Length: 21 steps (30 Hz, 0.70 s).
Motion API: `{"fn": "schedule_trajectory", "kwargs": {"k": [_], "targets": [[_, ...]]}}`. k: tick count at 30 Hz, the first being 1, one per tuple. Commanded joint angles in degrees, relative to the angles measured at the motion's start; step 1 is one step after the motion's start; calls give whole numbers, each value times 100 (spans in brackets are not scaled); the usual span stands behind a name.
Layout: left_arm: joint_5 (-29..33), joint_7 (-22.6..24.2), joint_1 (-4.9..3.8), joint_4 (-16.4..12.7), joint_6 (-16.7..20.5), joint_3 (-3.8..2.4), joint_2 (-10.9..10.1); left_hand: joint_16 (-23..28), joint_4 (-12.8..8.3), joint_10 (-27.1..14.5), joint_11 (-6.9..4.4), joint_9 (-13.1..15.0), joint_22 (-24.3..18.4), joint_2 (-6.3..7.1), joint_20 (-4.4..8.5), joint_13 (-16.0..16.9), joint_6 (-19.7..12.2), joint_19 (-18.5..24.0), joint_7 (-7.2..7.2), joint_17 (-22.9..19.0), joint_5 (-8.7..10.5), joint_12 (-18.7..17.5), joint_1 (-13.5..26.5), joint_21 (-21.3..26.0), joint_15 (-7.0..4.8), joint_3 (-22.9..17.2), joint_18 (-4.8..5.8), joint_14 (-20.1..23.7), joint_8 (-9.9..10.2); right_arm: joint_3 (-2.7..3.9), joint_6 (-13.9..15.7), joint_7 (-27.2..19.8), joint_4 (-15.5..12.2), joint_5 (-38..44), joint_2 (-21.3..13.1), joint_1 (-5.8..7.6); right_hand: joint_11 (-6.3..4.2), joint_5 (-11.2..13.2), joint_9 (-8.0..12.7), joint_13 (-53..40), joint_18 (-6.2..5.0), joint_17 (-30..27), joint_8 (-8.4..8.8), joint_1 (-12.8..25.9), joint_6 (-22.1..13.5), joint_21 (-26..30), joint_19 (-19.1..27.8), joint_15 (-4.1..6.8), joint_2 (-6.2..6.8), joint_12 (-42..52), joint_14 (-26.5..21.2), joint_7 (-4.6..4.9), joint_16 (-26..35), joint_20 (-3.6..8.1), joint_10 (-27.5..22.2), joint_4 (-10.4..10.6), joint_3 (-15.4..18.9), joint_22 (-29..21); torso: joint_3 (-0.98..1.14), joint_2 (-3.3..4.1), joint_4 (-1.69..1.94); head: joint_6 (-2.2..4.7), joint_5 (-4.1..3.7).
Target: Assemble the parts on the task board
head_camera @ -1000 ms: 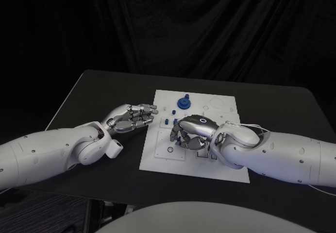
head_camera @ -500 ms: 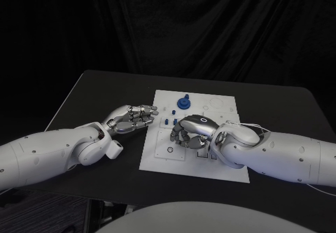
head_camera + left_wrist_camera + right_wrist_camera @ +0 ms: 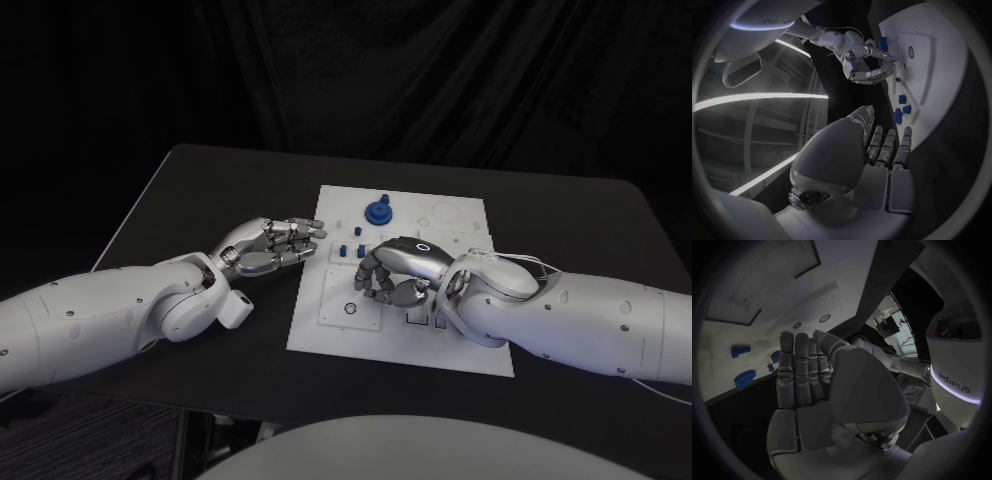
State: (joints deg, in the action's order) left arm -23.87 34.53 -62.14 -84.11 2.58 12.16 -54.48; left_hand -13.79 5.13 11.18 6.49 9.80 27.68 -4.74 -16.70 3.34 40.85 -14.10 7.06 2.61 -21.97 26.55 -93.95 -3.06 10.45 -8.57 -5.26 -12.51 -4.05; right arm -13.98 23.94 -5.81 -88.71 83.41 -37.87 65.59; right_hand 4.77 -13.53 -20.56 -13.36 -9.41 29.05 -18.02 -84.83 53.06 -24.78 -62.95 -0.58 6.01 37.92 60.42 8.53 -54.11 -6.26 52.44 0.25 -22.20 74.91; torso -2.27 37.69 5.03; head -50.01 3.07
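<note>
White task board (image 3: 476, 350) lies mid-table with blue parts (image 3: 352, 251) near its left edge. Right hand (image 3: 397, 270) hovers over the board's middle, fingers curled down; whether it holds anything cannot be told. Left hand (image 3: 277, 243), mostly open and empty, waits just off the board's left edge.

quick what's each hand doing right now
Left hand: fingers mostly extended, holding nothing, beside the task board.
Right hand: curled over the board; cannot tell if it holds anything.
</note>
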Motion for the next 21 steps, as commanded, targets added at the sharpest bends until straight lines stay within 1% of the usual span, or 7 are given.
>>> {"fn": "schedule_trajectory", "kwargs": {"k": [1,6,12,15,19,20,21], "targets": [[40,52,13,-20,-62,-5,-1,-28,-1,-52,5,-9,25,-50,-11,-6,-43,-62,4,8,23,4,-5,-20,51,-16,86,-9,-18,5,14,-45,-90,-97,-98,-5,67,15,88,-23,-70,7,191,58,-199,60,42,-70,32,-19,-44,60,15,-52,-179,8,60,98,4,-2,0,1,-17],[40,66,15,-38,-45,-5,-21,-38,-1,-50,6,-9,85,-49,-9,-5,-42,-108,3,10,22,17,-2,-33,56,-18,86,-17,-20,14,53,59,-306,-20,-363,180,82,-34,165,-88,-81,47,331,8,-219,65,30,-86,28,75,-54,85,-53,-78,-230,-9,61,115,1,-3,-1,1,-39],[40,82,16,-67,-2,-5,-51,-61,-8,-47,14,-7,169,-48,-6,-2,-36,-211,4,12,11,47,0,-62,63,-26,82,-35,-30,15,-12,436,-577,305,-799,631,-40,40,285,-640,-107,240,522,30,6,-11,-104,-4,63,966,61,0,-422,-44,-106,54,145,145,-8,-20,-6,1,-61],[40,85,16,-77,7,-5,-60,-66,-8,-46,15,-7,185,-48,-5,-1,-36,-233,7,12,10,55,2,-68,63,-27,81,-37,-31,14,43,620,-608,438,-931,773,-111,124,368,-1630,-70,2021,688,134,122,-342,-384,51,154,2307,928,-44,-1642,-3,-210,203,193,191,-12,-19,-5,1,-58],[40,84,16,-86,13,-5,-70,-70,-8,-46,18,-7,193,-48,-5,-1,-35,-246,8,12,8,58,4,-73,63,-28,80,-40,-32,14,133,893,-536,548,-1026,881,-115,194,460,-3935,130,3694,900,347,92,-1694,-971,43,225,3881,1744,-57,-2609,4,883,416,291,452,-12,-28,9,1,-65],[40,83,16,-88,13,-5,-71,-70,-8,-46,18,-7,193,-48,-5,-1,-35,-246,8,12,8,58,4,-73,63,-28,80,-40,-32,14,141,960,-492,566,-1032,898,-134,193,502,-5591,239,4468,969,425,116,-2475,-1282,42,239,4649,2141,-60,-2994,15,2106,481,369,599,-17,-30,9,1,-65],[40,82,16,-88,13,-5,-72,-70,-8,-46,18,-7,193,-48,-5,-1,-35,-246,8,12,8,58,4,-73,63,-28,80,-40,-32,14,133,996,-465,575,-1031,907,-129,196,522,-5905,265,4667,1002,430,121,-2680,-1352,42,253,4779,2234,-60,-3086,18,2312,491,394,632,-18,-31,10,1,-67]]}}
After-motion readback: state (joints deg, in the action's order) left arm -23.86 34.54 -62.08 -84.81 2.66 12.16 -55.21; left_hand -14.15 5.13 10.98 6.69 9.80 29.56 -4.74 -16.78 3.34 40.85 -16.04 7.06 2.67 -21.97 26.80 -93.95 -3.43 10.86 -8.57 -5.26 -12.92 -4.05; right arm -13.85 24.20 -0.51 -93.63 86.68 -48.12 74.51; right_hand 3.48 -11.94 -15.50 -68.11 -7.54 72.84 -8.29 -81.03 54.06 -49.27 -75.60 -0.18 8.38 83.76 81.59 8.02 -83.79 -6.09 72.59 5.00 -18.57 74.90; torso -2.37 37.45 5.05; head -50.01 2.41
